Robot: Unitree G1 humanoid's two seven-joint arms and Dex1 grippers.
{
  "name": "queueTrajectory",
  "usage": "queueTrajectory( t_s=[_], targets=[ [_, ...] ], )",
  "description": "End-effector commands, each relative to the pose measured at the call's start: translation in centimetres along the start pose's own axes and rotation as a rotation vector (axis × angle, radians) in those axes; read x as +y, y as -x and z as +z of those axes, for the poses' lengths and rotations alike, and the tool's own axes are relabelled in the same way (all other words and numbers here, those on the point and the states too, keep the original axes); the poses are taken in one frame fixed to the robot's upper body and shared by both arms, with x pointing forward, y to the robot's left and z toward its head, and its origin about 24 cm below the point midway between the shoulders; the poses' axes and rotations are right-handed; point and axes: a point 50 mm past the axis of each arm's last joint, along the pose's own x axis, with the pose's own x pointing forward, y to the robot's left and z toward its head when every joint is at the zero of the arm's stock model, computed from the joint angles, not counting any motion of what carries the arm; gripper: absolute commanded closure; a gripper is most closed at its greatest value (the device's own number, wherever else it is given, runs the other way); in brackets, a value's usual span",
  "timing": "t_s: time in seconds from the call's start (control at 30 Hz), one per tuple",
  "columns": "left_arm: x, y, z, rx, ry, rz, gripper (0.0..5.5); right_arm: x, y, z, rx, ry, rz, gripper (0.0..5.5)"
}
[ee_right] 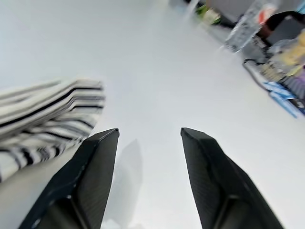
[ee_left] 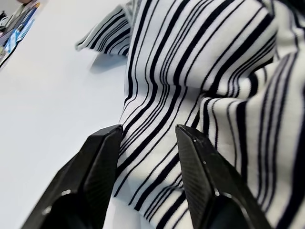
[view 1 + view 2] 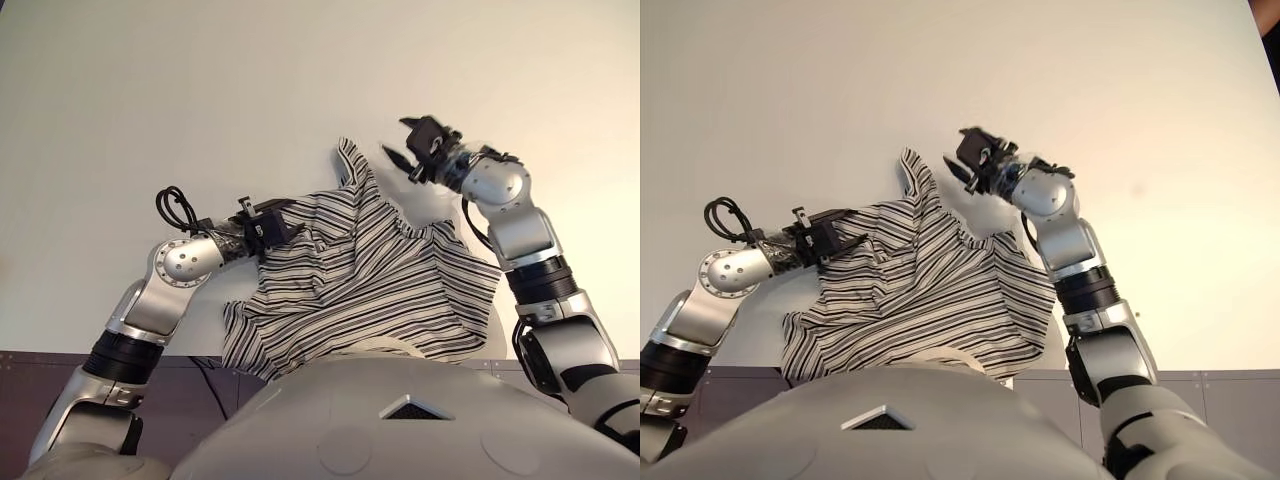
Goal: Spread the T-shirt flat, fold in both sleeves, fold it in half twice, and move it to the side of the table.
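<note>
A black-and-white striped T-shirt (image 3: 365,280) lies crumpled on the white table (image 3: 200,90), one corner (image 3: 350,160) stretched toward the far side. My left gripper (image 3: 290,228) sits at the shirt's left edge, its fingers (image 2: 102,157) open with striped cloth (image 2: 190,81) between and beyond them. My right gripper (image 3: 405,145) hovers open just right of the far corner, above bare table, with a fold of the shirt (image 1: 43,114) beside one finger (image 1: 90,167).
The table is bare on the far side and to both sides of the shirt. Its near edge (image 3: 60,352) runs under the near part of the shirt. Clutter (image 1: 271,52) stands at the far rim of the table in the right wrist view.
</note>
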Motion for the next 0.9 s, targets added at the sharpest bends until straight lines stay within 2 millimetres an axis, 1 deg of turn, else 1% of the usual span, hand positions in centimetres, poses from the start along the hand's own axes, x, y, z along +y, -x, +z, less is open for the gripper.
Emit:
queueTrajectory(
  t_s=[0.03,0.1,0.13,0.2,0.27,0.3,0.33,0.37,0.43,0.47,0.57,0.63,0.7,0.73,0.77,0.83,0.87,0.9],
  targets=[
    [-0.8,0.4,-0.7,0.064,-0.013,-0.085,3.42,2.4,-1.4,-1.8,0.081,0.002,0.130,3.11],
    [-0.6,0.4,-0.2,0.032,0.005,-0.124,3.42,3.6,-1.2,-3.5,0.136,0.001,0.188,3.11],
    [-0.6,0.6,-0.1,0.028,0.018,-0.137,3.42,3.9,-1.1,-4.1,0.159,-0.002,0.201,3.11],
    [-0.5,1.2,-1.0,0.077,0.012,-0.170,3.42,3.7,-0.8,-5.4,0.228,0.029,0.199,3.11],
    [0.6,1.8,-3.2,0.201,-0.042,-0.126,3.42,2.3,0.2,-7.0,0.331,0.095,0.133,3.11],
    [1.4,1.9,-4.0,0.242,-0.061,-0.089,3.42,1.5,0.6,-7.6,0.368,0.126,0.100,3.11],
    [2.4,1.9,-4.3,0.256,-0.072,-0.033,3.42,0.2,1.5,-8.2,0.411,0.156,0.052,3.11],
    [3.1,1.8,-4.4,0.257,-0.077,0.002,3.42,-0.6,2.0,-8.5,0.436,0.175,0.022,3.11],
    [3.2,1.3,-3.4,0.192,-0.071,0.028,3.42,-2.0,2.9,-8.1,0.433,0.202,-0.014,3.11],
    [2.9,1.2,-3.0,0.164,-0.063,0.033,3.42,-2.2,2.9,-7.6,0.416,0.212,-0.011,3.11],
    [2.1,0.5,-0.9,0.059,-0.053,0.053,3.42,-2.6,2.7,-5.8,0.346,0.222,-0.028,3.11],
    [1.4,0.2,1.2,-0.034,-0.022,0.035,3.42,-2.6,2.9,-4.9,0.322,0.221,-0.022,3.11],
    [-0.6,0.1,4.0,-0.172,0.053,-0.061,3.42,-2.6,3.4,-5.0,0.338,0.254,0.003,3.11],
    [-0.7,0.2,4.8,-0.204,0.059,-0.061,3.42,-3.0,3.5,-5.0,0.338,0.270,-0.008,3.11],
    [-0.2,0.2,5.1,-0.213,0.066,-0.026,3.42,-3.3,3.4,-4.7,0.321,0.275,-0.023,3.11],
    [2.7,0.8,4.8,-0.204,0.092,0.125,3.42,-3.7,3.0,-3.0,0.218,0.255,-0.049,3.11],
    [4.4,1.7,4.4,-0.182,0.092,0.189,3.42,-3.6,2.9,-1.7,0.141,0.231,-0.043,3.11],
    [5.6,2.6,3.9,-0.152,0.078,0.230,3.42,-3.3,2.9,-0.6,0.072,0.202,-0.028,3.11]
  ],
)
